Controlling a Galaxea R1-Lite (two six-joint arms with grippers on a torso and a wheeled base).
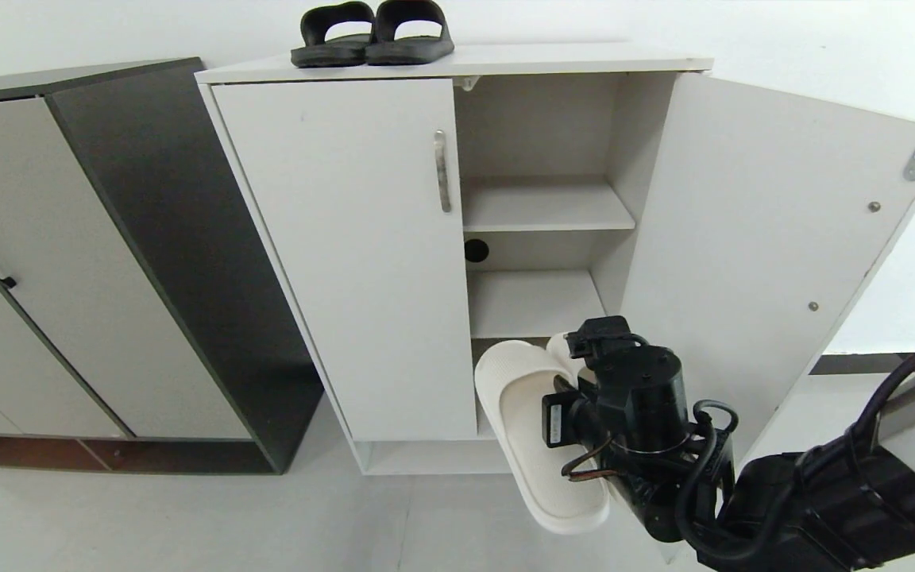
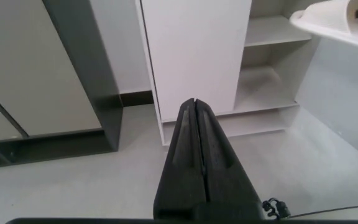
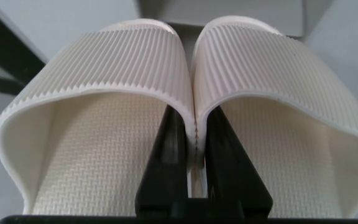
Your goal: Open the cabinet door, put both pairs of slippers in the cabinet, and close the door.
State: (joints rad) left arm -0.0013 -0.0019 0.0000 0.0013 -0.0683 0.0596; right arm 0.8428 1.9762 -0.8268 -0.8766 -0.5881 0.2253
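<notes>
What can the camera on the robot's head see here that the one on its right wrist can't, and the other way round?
Head view adds: black slippers on top of the white cabinet, its right door swung open, shelves inside. Right wrist view adds: the right gripper, its fingers pinching the two inner strap edges together. Shared: the white slippers in that grip.

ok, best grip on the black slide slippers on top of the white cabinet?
Pinch the two adjoining inner strap walls of the black slide slippers together. Come from the front: they sit side by side, touching, with heels and strap openings toward the front edge of the white cabinet.
</notes>
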